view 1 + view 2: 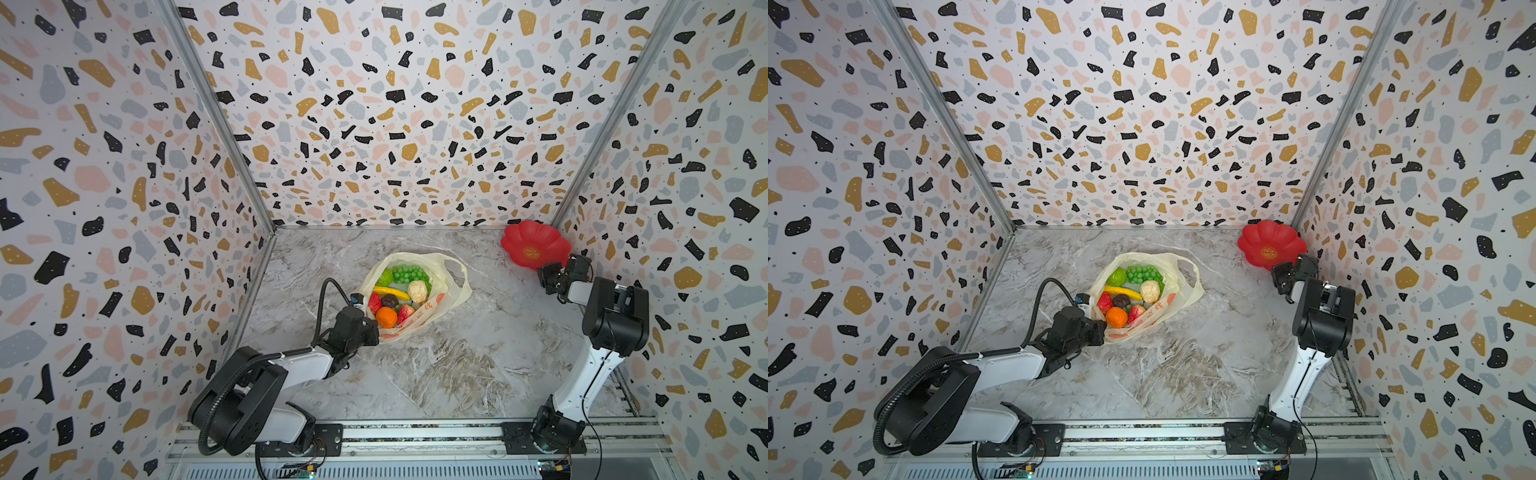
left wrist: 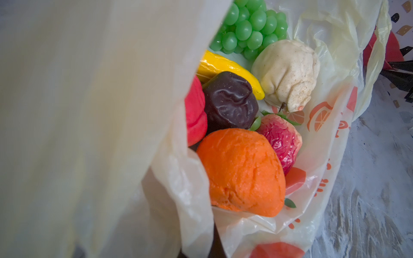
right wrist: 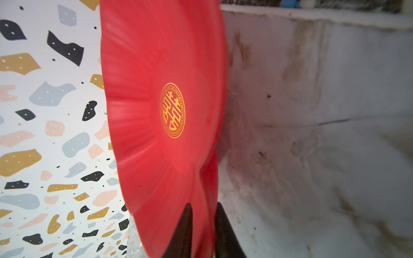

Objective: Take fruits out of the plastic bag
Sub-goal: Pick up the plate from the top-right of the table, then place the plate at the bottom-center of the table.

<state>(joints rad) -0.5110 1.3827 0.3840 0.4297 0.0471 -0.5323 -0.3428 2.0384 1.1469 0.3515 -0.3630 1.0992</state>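
The plastic bag [image 1: 453, 272] lies open at mid-table in both top views, holding the fruits: orange [image 1: 387, 317], banana [image 1: 390, 292], green grapes [image 1: 409, 274], a green one [image 1: 385, 277], a cream knobbly one [image 1: 417, 291], a red one [image 1: 374, 302], a dark brown one [image 1: 390, 300] and a strawberry [image 1: 405, 313]. My left gripper [image 1: 374, 331] is shut on the bag's near left edge. In the left wrist view the bag film [image 2: 89, 111] drapes over the jaws beside the orange [image 2: 241, 172]. My right gripper [image 3: 202, 223] pinches the rim of the red dish [image 3: 161, 89].
The red flower-shaped dish [image 1: 534, 245] stands tilted in the back right corner, close to the patterned walls. The right arm [image 1: 615, 316] rises along the right wall. Bare marble table [image 1: 478, 365] lies in front of the bag. A metal rail [image 1: 415, 432] runs along the front edge.
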